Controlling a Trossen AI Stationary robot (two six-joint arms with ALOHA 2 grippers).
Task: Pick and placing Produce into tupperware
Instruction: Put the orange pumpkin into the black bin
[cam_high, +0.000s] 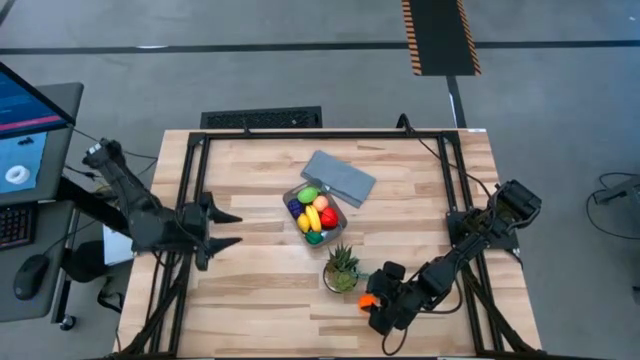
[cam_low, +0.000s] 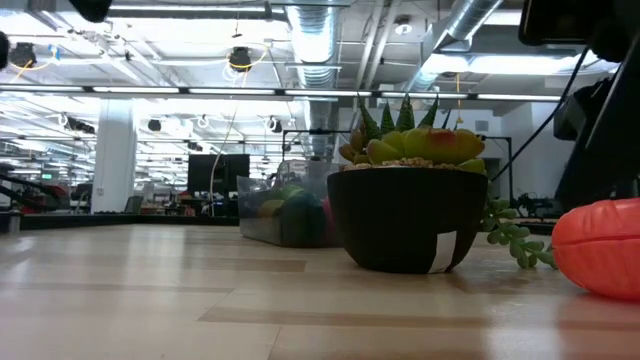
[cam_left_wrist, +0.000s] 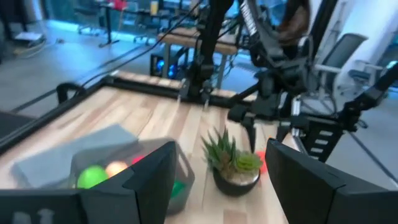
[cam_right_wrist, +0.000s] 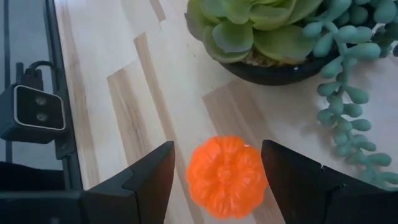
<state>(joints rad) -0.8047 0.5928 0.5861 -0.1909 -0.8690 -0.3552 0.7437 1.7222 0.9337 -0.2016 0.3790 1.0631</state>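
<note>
Right claw (cam_right_wrist: 214, 180) is ours near the tabletop's (cam_high: 250, 300) front edge, fingers apart, straddling the orange pumpkin (cam_right_wrist: 227, 177) without clamping it. Round, it offers no long axis to favour. Our tupperware (cam_high: 316, 211), already holding produce, sits mid-tabletop beyond the potted plant (cam_high: 341, 269). Left claw (cam_high: 226, 229), fingers apart, waits empty by the left edge, farther off.

pumpkin (cam_right_wrist: 226, 175) orange | lid (cam_high: 340, 177) grey-blue | pot (cam_low: 405, 218) prob. black

The toy pumpkin (cam_right_wrist: 226, 176) sat on the table (cam_high: 260, 290) right between the right gripper's (cam_right_wrist: 217, 180) fingers, potted plant (cam_right_wrist: 267, 37) just ahead, tub (cam_high: 315, 212) well beyond.
</note>
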